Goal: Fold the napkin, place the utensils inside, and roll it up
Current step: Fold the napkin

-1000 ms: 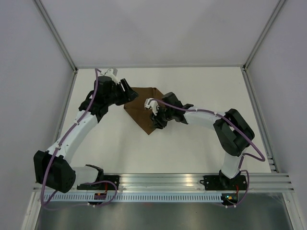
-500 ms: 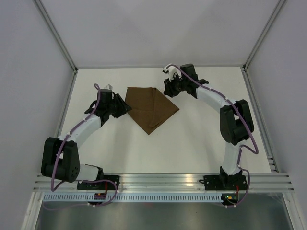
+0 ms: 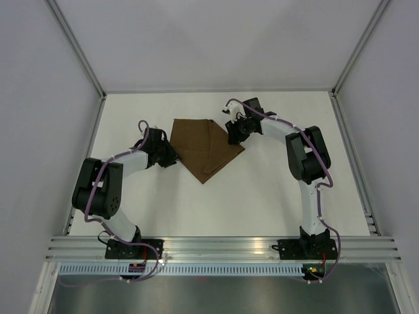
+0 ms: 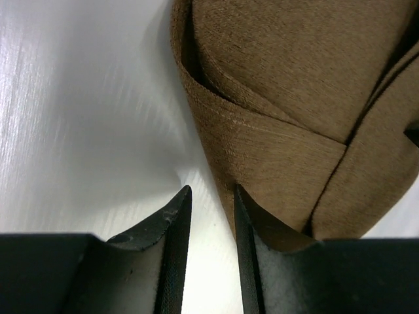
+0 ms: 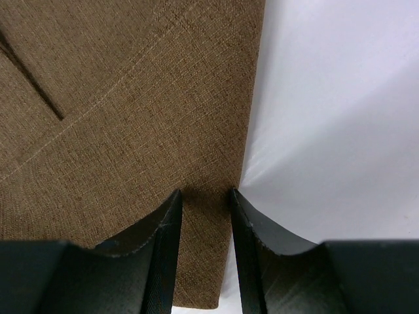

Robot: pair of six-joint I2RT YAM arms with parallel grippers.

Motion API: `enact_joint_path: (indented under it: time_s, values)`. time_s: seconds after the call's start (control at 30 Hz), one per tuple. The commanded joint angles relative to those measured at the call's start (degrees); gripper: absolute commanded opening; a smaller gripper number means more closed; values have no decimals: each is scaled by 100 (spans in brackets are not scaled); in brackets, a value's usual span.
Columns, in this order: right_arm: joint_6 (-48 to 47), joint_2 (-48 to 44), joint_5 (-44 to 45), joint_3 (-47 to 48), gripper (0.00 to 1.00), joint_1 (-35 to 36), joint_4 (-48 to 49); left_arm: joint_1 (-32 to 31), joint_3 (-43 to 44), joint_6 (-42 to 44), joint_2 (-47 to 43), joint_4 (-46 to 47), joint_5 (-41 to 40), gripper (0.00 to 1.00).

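The dark brown napkin (image 3: 207, 149) lies folded on the white table, with overlapping layers showing in the left wrist view (image 4: 288, 98). My left gripper (image 3: 173, 159) is low at the napkin's left edge. It is open, with bare table between its fingers (image 4: 211, 194) and its right finger against the folded cloth. My right gripper (image 3: 231, 137) is open at the napkin's right edge, and its fingers straddle a strip of cloth (image 5: 118, 118) beside the table (image 5: 203, 195). No utensils are in view.
White walls enclose the table on the left, back and right. A metal rail (image 3: 222, 252) with both arm bases runs along the near edge. Bare table (image 3: 216, 209) lies between the napkin and the bases.
The right gripper left the napkin's middle, swung to the back, then came down at its right edge. The left gripper drew back and lowered to the napkin's left edge.
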Motion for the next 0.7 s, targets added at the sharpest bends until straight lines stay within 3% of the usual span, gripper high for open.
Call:
enact_joint_path:
  time_s: [0.0,0.43,0.67]
  values:
    - [-43,-97,60,-19,42,14,-87,16,311,-95,270,250,-87,37]
    - [536,-589,587,-1048,40,14,10,8,1173,432,1184,-233,-26,37]
    - [923,-975,658,-1768,39,14,-7,-62,2121,1003,1851,-743,536,39]
